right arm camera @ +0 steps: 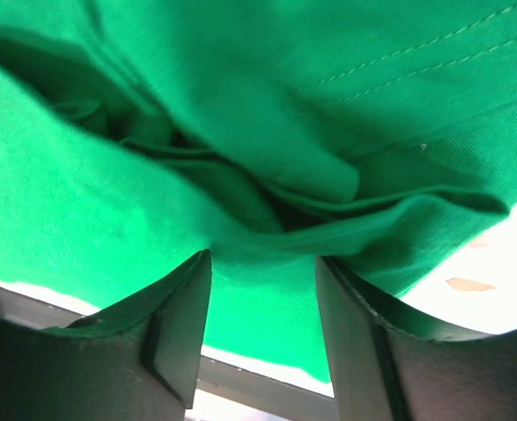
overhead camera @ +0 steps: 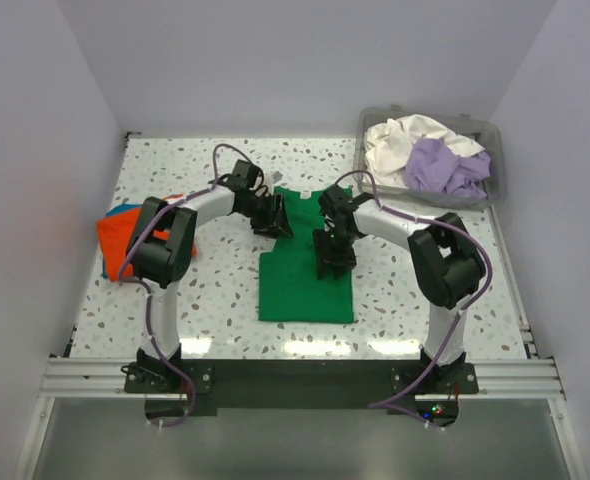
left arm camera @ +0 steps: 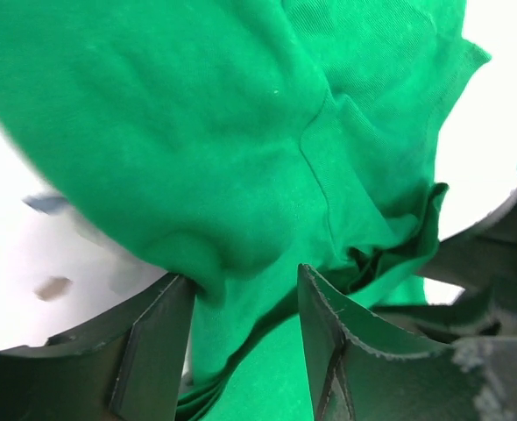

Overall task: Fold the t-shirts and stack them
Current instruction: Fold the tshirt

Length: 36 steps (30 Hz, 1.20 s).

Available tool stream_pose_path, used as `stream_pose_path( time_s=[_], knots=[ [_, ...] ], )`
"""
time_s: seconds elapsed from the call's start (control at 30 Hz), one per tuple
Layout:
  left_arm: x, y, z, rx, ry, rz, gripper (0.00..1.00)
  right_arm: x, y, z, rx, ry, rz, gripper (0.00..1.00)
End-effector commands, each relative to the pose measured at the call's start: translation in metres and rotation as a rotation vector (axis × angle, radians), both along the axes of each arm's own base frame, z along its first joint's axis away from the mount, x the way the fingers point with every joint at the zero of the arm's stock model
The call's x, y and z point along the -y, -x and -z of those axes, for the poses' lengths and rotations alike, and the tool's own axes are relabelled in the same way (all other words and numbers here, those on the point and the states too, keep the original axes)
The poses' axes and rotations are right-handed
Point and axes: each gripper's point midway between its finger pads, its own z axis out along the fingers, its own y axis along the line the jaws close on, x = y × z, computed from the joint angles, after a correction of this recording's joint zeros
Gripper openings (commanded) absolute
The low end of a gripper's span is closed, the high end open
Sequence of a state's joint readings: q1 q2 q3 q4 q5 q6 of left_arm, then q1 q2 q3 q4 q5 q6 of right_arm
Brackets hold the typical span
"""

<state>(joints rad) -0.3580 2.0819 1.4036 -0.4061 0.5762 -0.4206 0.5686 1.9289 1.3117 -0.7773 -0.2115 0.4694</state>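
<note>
- green t-shirt (overhead camera: 305, 285): lies on the speckled table (overhead camera: 205, 290) in the middle of the top view. its lower part is flat, a rectangle wider than it is tall, with straight left, right and near edges, and its upper part is gathered up between the two grippers.
- left gripper (overhead camera: 272, 215) (left arm camera: 245, 281): at the upper left edge of the green t-shirt, jaws opening over a bunched fold of it. layered hems show between the fingers in the wrist view.
- right gripper (overhead camera: 332, 250) (right arm camera: 263, 259): at the upper right edge of the green t-shirt, jaws opening over a folded-over edge that hangs through the gap.
- orange t-shirt (overhead camera: 110, 240): well apart to the left of the green t-shirt, at the table's left edge.
- clear bin (overhead camera: 495, 160): beyond and to the right of the green t-shirt, holding a white t-shirt (overhead camera: 405, 135) and a lavender t-shirt (overhead camera: 440, 165), both crumpled.
- open room: bare table shows on the left, right and near sides of the green t-shirt.
</note>
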Motion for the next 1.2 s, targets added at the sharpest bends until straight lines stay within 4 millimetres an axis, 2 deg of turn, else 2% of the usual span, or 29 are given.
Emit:
stream_pose_path(
  time_s=[0.0, 0.07, 0.13, 0.17, 0.2, 0.27, 0.3, 0.4, 0.43, 0.5, 0.67, 0.83, 1.17],
  knots=[
    [-0.007, -0.030, -0.013, 0.120, -0.048, -0.009, 0.55, -0.007, -0.026, -0.027, 0.129, -0.030, -0.017, 0.55],
    [-0.007, -0.037, -0.027, 0.165, -0.050, -0.018, 0.57, -0.001, -0.036, -0.042, 0.168, -0.029, 0.007, 0.58],
    [-0.011, -0.042, -0.045, 0.218, -0.059, -0.030, 0.57, 0.010, -0.045, -0.049, 0.179, -0.032, 0.048, 0.59],
    [-0.014, -0.040, -0.046, 0.226, -0.067, -0.035, 0.57, 0.013, -0.048, -0.052, 0.187, -0.035, 0.062, 0.59],
    [-0.017, -0.040, -0.056, 0.252, -0.067, -0.039, 0.57, 0.017, -0.053, -0.055, 0.199, -0.038, 0.076, 0.59],
    [-0.023, -0.032, -0.054, 0.258, -0.075, -0.041, 0.57, 0.028, -0.063, -0.054, 0.207, -0.035, 0.101, 0.58],
    [-0.026, -0.030, -0.060, 0.278, -0.073, -0.039, 0.57, 0.030, -0.066, -0.050, 0.197, -0.033, 0.104, 0.58],
    [-0.035, -0.015, -0.054, 0.268, -0.082, -0.028, 0.57, 0.034, -0.074, -0.045, 0.199, -0.036, 0.103, 0.56],
    [-0.040, -0.008, -0.046, 0.253, -0.092, -0.024, 0.57, 0.033, -0.076, -0.041, 0.195, -0.034, 0.095, 0.56],
    [-0.043, -0.002, -0.046, 0.260, -0.091, -0.020, 0.58, 0.032, -0.079, -0.037, 0.192, -0.032, 0.090, 0.55],
    [-0.052, 0.019, -0.026, 0.206, -0.115, -0.016, 0.58, 0.035, -0.077, -0.024, 0.174, -0.013, 0.092, 0.54],
    [-0.061, 0.028, -0.015, 0.185, -0.154, -0.033, 0.58, 0.041, -0.069, -0.012, 0.154, 0.013, 0.094, 0.53],
    [-0.055, 0.035, -0.007, 0.153, -0.110, -0.027, 0.57, 0.049, -0.063, -0.007, 0.149, 0.042, 0.101, 0.53]
  ],
)
